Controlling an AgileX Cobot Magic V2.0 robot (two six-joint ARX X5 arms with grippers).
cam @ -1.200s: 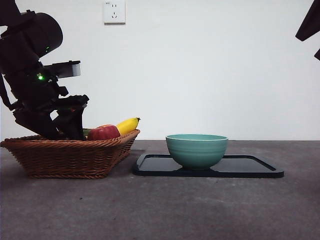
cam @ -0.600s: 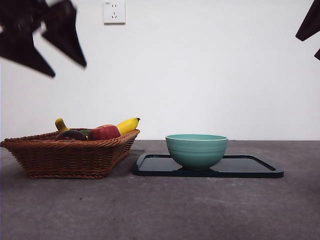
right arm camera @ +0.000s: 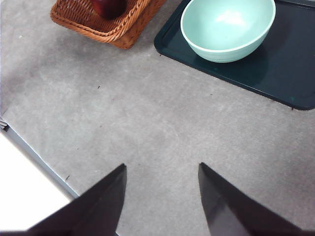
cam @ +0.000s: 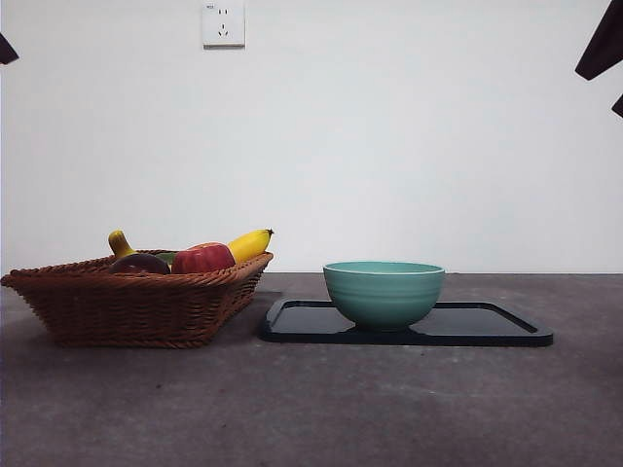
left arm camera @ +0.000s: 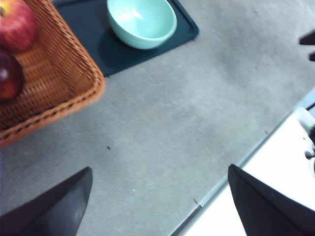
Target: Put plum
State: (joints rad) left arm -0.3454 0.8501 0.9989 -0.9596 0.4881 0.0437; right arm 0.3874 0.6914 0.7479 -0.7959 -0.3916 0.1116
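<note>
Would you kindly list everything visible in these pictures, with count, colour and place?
plum: one, dark purple, in the basket beside the apple
apple: one, red, in the basket
banana: one, yellow, in the basket, tip over its rim
basket: one, brown wicker, on the table beside the tray
bowl: one, teal, empty, on the tray
tray: one, dark, on the table
wall socket: one, white, on the wall
left tool: one, black, open, above bare table
right tool: one, black, open, above bare table

I see my left gripper (left arm camera: 157,196) raised high, jaws spread wide; my right gripper (right arm camera: 162,196) waits aloft, jaws parted.
</note>
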